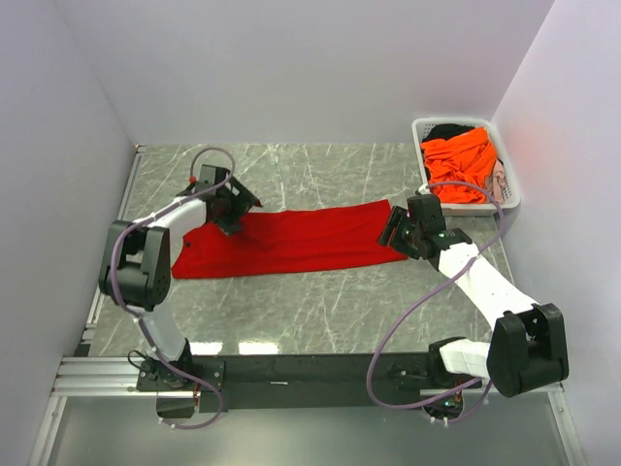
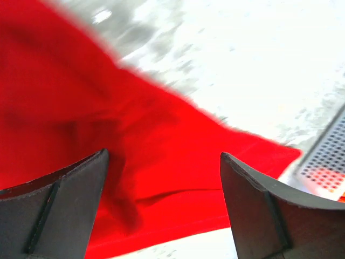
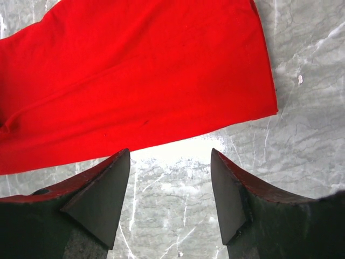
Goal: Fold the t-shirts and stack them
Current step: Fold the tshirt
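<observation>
A bright red t-shirt point(image 1: 291, 241) lies folded into a long strip across the middle of the table. My left gripper point(image 1: 231, 212) hovers over its left end, jaws open and empty, red cloth point(image 2: 140, 162) beneath them. My right gripper point(image 1: 401, 231) is at the strip's right end, open and empty, just off the cloth edge point(image 3: 161, 81) over bare table. An orange t-shirt point(image 1: 464, 163) lies on top of a dark one point(image 1: 448, 130) and a pale one in the basket.
A white slotted basket point(image 1: 508, 194) stands at the back right corner, also glimpsed in the left wrist view point(image 2: 326, 164). The grey marble table point(image 1: 310, 311) is walled on left, back and right. A black rail point(image 1: 310, 369) runs along the near edge.
</observation>
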